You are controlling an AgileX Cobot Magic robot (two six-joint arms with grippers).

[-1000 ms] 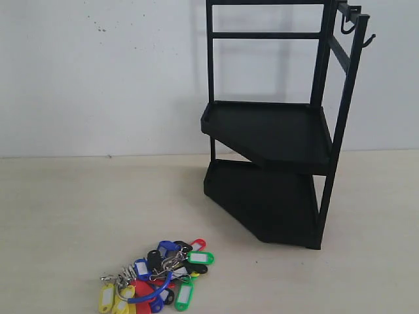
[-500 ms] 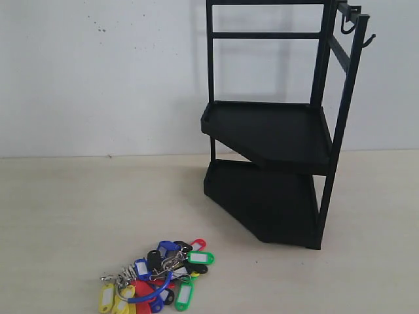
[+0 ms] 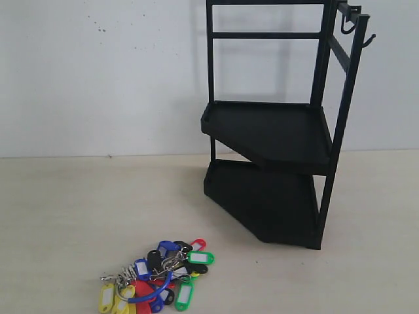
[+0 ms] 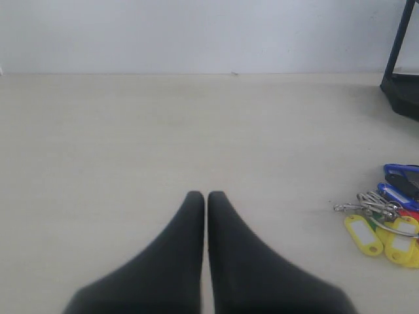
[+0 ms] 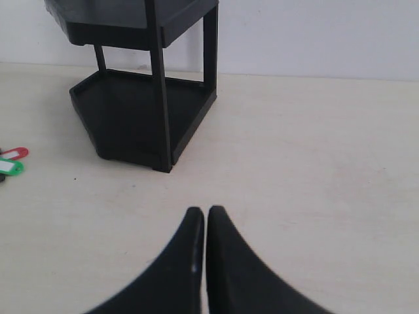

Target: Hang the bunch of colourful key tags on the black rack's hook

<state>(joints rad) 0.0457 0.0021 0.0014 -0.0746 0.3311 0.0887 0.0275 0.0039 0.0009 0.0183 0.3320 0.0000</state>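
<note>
While the colourful bunch of small plastic key tags (image 3: 154,278), red, yellow, green, blue and black with silver rings and a blue loop, lies flat on the pale surface (image 3: 65,216) at the near left, the tall black metal frame rack (image 3: 275,131) stands upright well apart from it, further back and to the right, in front of the white wall (image 3: 98,78). Two angular tray shelves sit one above the other in the rack, and small hooks (image 3: 343,25) stick out from its top right rail. The left pincer (image 4: 206,196) hangs over bare surface near the bunch without touching it, its black tips pressed together and gripping nothing. The right pincer (image 5: 205,210) is likewise closed and empty, over bare surface on the near side of the rack's lower shelf
</note>
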